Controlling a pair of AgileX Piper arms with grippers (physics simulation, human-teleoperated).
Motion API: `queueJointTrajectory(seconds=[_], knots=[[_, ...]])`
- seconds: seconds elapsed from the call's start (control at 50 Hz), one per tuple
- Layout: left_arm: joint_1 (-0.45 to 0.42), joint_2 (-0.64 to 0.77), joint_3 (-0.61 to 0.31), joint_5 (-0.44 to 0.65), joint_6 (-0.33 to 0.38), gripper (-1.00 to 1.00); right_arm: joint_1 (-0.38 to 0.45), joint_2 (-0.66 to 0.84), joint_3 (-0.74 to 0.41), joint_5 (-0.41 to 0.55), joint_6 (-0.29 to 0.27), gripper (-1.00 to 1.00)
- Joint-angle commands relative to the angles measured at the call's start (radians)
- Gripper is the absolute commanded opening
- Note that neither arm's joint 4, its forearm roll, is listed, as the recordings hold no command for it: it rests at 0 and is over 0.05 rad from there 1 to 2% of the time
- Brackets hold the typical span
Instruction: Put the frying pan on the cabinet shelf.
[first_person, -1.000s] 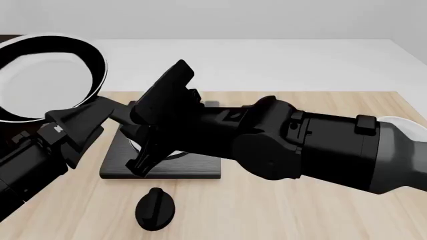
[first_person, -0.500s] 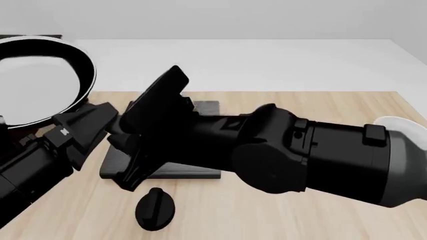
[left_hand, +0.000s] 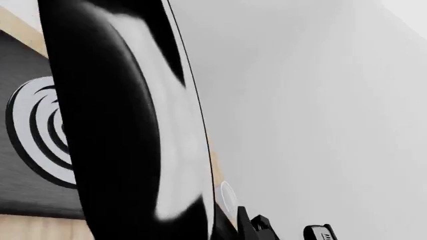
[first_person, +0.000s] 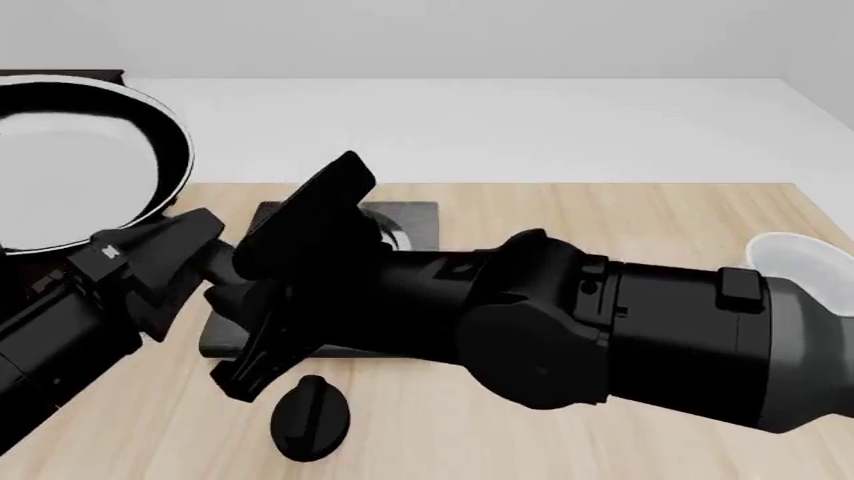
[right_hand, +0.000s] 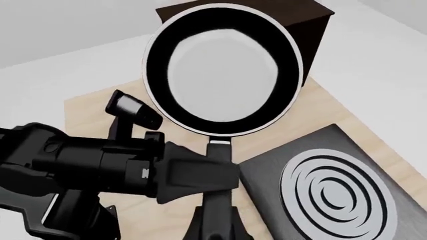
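From the front, your left gripper (first_person: 187, 245) has its jaws clamped on the handle of the frying pan (first_person: 74, 165), which is lifted off the tabletop (first_person: 601, 215) at the far left, its glossy inside tilted toward the camera with a broad whitish sheen inside a black rim. Your right gripper (first_person: 300, 265) reaches across the middle just beside the left one; whether its jaws are open or closed cannot be told here. Beneath the arms lies a flat black slab (first_person: 407, 220), a black knob (first_person: 310, 418) sits nearer the camera, and a white bowl (first_person: 787, 255) shows at the right edge. In the left wrist view the pan (left_hand: 127, 125) fills the frame edge-on, smooth and curved, with the slab's silver rings (left_hand: 33, 132) behind it. In the right wrist view the round pan (right_hand: 223, 70) hangs in front of the dark brown cabinet shelf (right_hand: 317, 22), its slim handle (right_hand: 217, 172) running through the left gripper (right_hand: 200, 175) toward the camera; the slab (right_hand: 333, 190) lies below.
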Motion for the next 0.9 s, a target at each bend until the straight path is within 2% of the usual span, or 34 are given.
queueJointTrajectory(seconds=[0.02, 0.6, 0.62, 0.9], knots=[[0.016, 0.016, 0.015, -0.011, 0.000, -1.00, 0.035, -0.030, -0.020, 0.001, -0.026, -1.00], [0.032, 0.006, 0.004, 0.000, 0.022, -1.00, 0.036, -0.041, 0.005, -0.025, -0.014, -1.00], [0.032, 0.006, 0.004, -0.001, 0.022, -1.00, 0.032, -0.041, 0.008, -0.026, -0.019, 1.00], [0.035, 0.006, 0.009, -0.011, 0.030, -1.00, 0.008, -0.065, 0.026, -0.022, -0.007, 1.00]])
